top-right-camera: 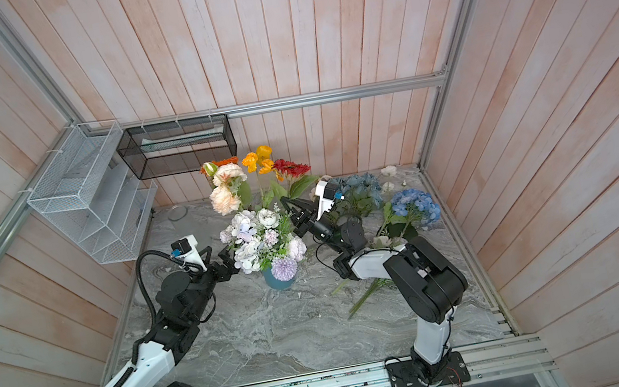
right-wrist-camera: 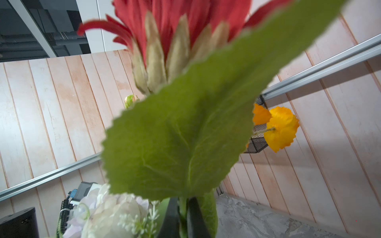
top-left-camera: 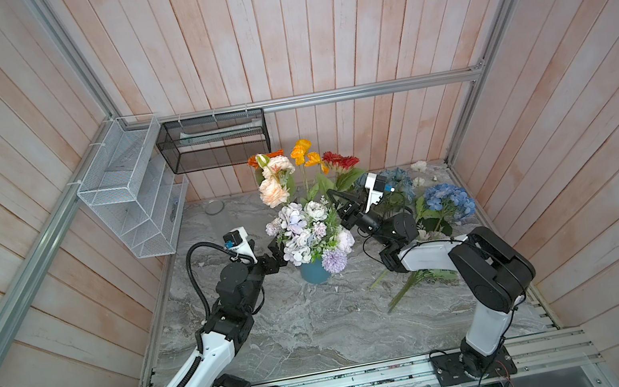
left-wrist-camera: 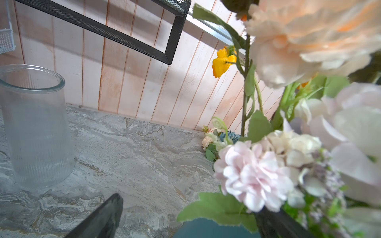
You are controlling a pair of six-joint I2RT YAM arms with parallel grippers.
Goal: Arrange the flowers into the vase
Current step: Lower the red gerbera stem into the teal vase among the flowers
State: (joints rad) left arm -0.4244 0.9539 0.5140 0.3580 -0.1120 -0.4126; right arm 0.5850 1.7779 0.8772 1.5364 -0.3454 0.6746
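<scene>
The left arm (top-left-camera: 214, 346) is reaching forward and inward from its base with the elbow bent, and the left gripper (top-left-camera: 275, 250) is pointing toward the middle, its jaws standing wide apart. The right arm (top-left-camera: 433, 254) is rising from its base, folding at a high elbow and running back toward the middle. There the right gripper (top-left-camera: 336, 198) is pointing up and away, its jaws nearly together and pinching a stem (right-wrist-camera: 182, 206).
</scene>
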